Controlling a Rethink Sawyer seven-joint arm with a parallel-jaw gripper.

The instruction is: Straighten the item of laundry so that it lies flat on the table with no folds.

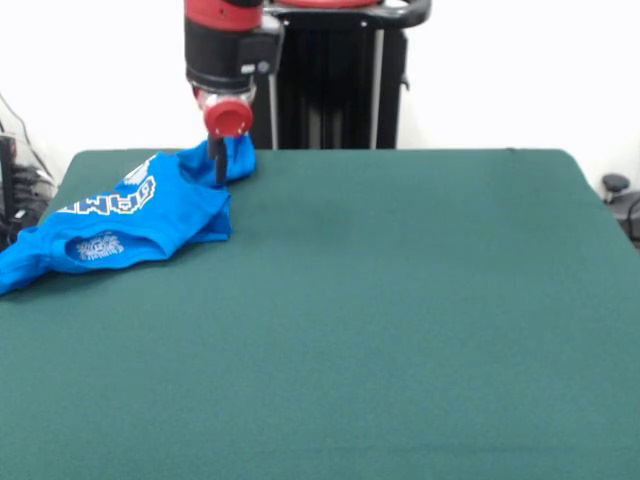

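Note:
The item of laundry (150, 215), a bright blue T-shirt with white lettering, lies crumpled and folded over itself at the far left of the table (400, 300). One end of it hangs over the table's left edge. My gripper (217, 178) comes down on the shirt's far right corner. Its dark fingers look like one narrow bar from the front, but they are open and hold nothing. The fingertips are still above the fabric.
The dark green table stretches wide to the right and front of the shirt. Cables and dark gear (15, 185) sit off the left edge, and a small black object (615, 185) sits off the right edge.

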